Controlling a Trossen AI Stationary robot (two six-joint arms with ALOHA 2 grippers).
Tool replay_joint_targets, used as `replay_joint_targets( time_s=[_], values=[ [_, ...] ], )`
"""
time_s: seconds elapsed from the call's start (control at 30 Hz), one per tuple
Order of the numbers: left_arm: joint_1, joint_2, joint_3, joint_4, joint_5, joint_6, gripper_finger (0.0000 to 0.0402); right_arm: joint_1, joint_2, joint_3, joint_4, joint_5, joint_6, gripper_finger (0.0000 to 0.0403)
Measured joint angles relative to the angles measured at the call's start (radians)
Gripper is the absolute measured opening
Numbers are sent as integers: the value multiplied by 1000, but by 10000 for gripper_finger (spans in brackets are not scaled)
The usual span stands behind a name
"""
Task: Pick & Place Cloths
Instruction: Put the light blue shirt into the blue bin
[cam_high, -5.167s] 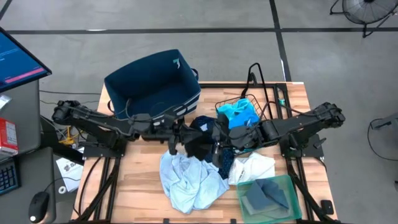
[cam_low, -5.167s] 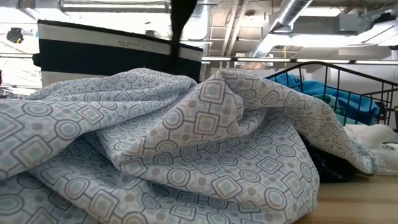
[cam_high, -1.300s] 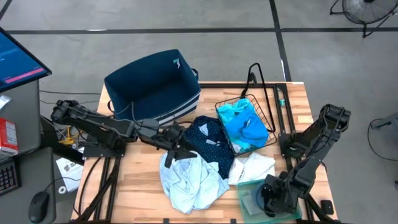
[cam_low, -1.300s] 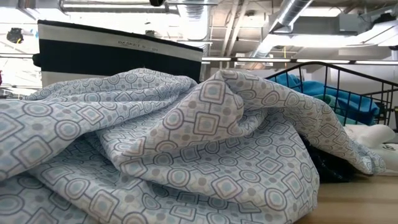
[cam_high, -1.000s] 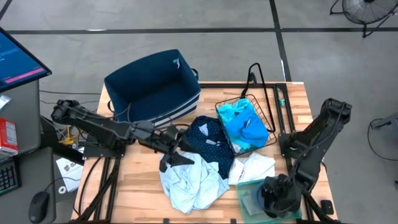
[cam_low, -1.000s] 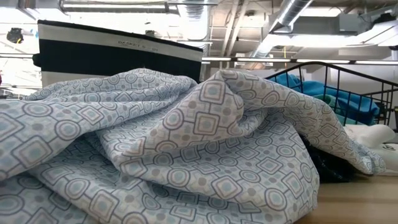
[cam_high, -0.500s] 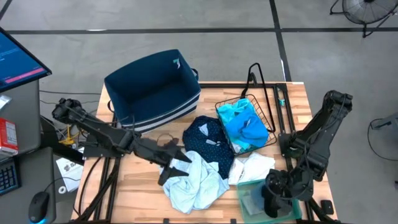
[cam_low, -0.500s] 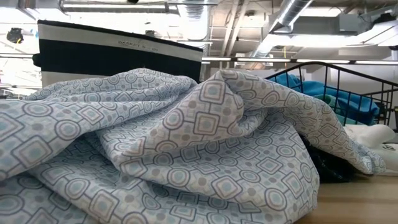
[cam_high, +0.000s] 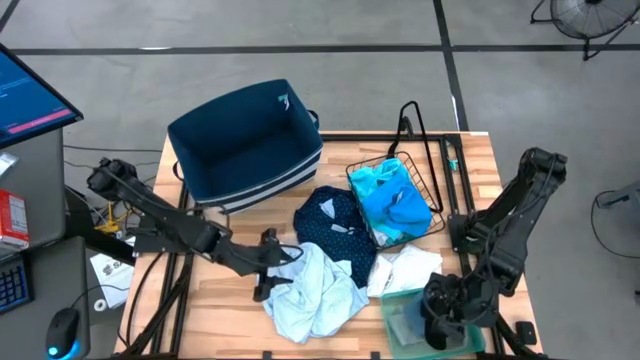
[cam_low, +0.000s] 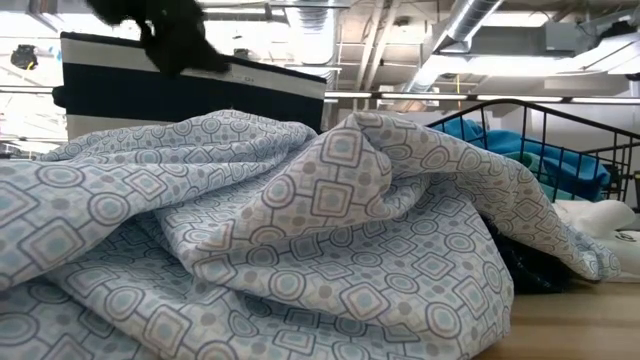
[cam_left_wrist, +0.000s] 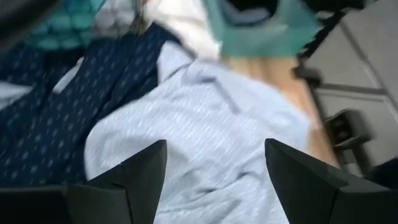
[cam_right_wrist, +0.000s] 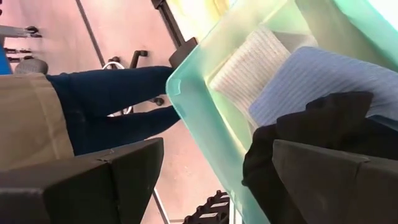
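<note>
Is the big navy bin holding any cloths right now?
No, in the high view the navy bin shows only its bare dark inside, while the cloths lie on the table, in the wire basket and in the green tray.

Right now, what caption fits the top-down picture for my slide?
Left gripper open over the pale blue cloth; right gripper open above the green tray.

Low view filled by pale blue cloth (cam_low: 300, 250); table behind it hidden, bin (cam_low: 190, 90) cut at the base. Blurred dark arm part (cam_low: 165, 35) cropped at top edge. Black cloth (cam_right_wrist: 311, 143) in tray (cam_right_wrist: 205, 93) partly covered. Person's legs (cam_right_wrist: 118, 109) cut off.
</note>
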Motion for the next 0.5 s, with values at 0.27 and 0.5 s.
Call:
replay_joint_targets(
  time_s=[0.27, 0.5],
  values=[
    [1, 128, -27, 25, -55, -15, 253, -1, 12, 0, 0, 0, 5, 295],
    [0, 250, -28, 85, -38, -14, 253, -9, 12, 0, -3, 1, 5, 295]
  ],
)
